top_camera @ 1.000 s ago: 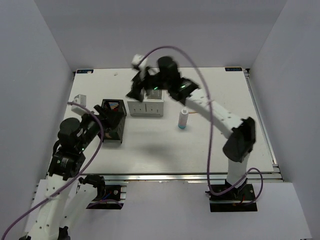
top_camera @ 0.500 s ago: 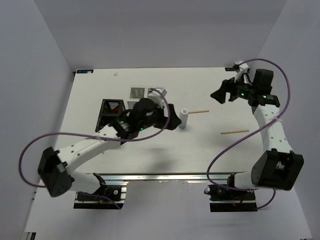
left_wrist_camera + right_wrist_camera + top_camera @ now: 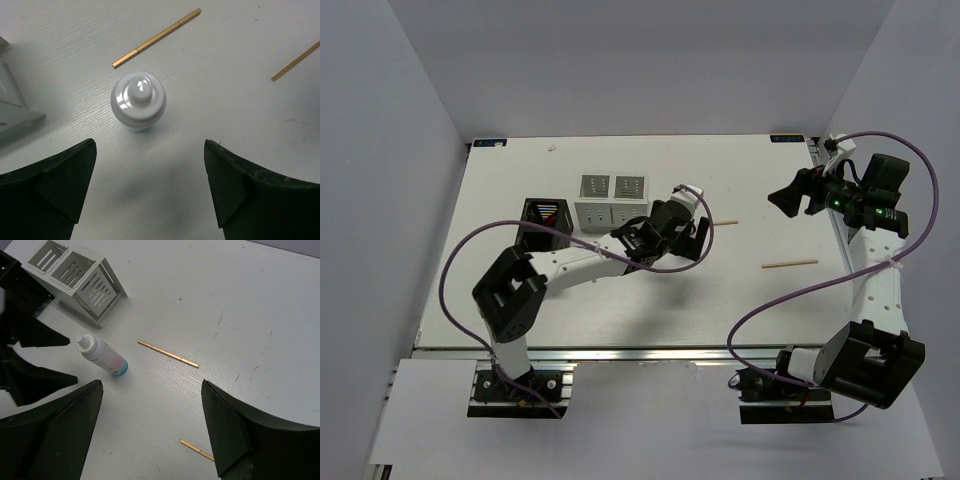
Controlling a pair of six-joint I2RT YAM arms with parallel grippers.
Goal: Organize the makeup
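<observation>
A white bottle with a blue base point(image 3: 102, 356) stands near a white slotted two-compartment box point(image 3: 80, 282). A thin wooden stick point(image 3: 168, 354) lies flat near the bottle.

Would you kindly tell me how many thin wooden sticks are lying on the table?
2. The first stick lies just right of the white bottle near the left gripper; the second stick lies farther right and nearer the front edge. Others may be hidden from view.
</observation>
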